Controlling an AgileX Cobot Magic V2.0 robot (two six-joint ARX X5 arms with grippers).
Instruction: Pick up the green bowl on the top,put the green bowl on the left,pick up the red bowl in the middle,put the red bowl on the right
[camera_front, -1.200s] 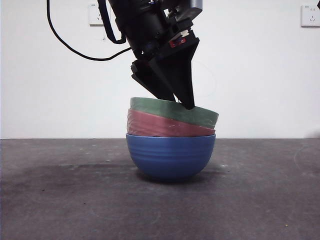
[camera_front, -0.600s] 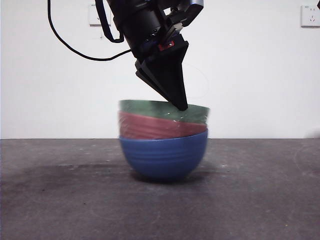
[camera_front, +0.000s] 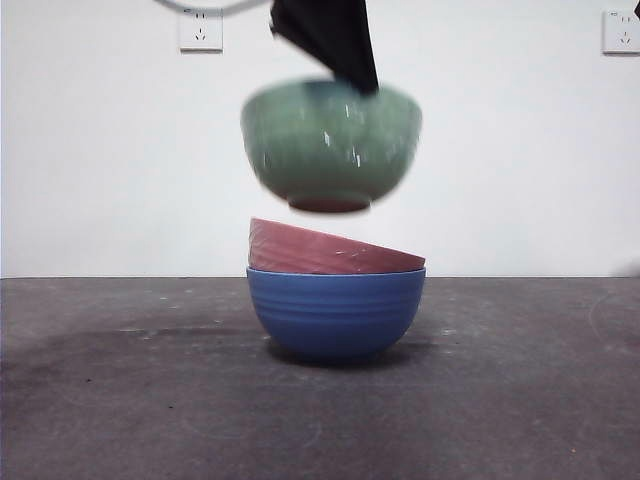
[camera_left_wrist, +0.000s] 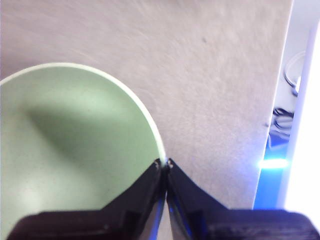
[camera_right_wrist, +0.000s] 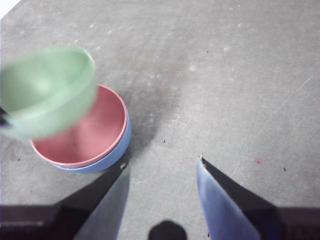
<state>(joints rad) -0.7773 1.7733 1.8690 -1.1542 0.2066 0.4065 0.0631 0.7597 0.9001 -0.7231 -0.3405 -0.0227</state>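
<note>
1. Carriage: we should move the green bowl (camera_front: 330, 145) leftward level and slowly, since the left gripper (camera_left_wrist: 164, 164) pinches only its rim.
2. Clearance: we judge it high enough over the red bowl (camera_front: 330, 250), which sits tilted in the blue bowl (camera_front: 335, 312).
3. Standby: our right gripper (camera_right_wrist: 162, 167) waits spread, near the stack.
4. Appearance: glossy muted green, motion-blurred, hanging upright.

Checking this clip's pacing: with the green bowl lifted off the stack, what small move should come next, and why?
Probably carry it sideways toward the left. The left pincer is shut on the rim of the green bowl, which hangs clear above the red bowl sitting tilted in the blue bowl. The right pincer waits open.
</note>
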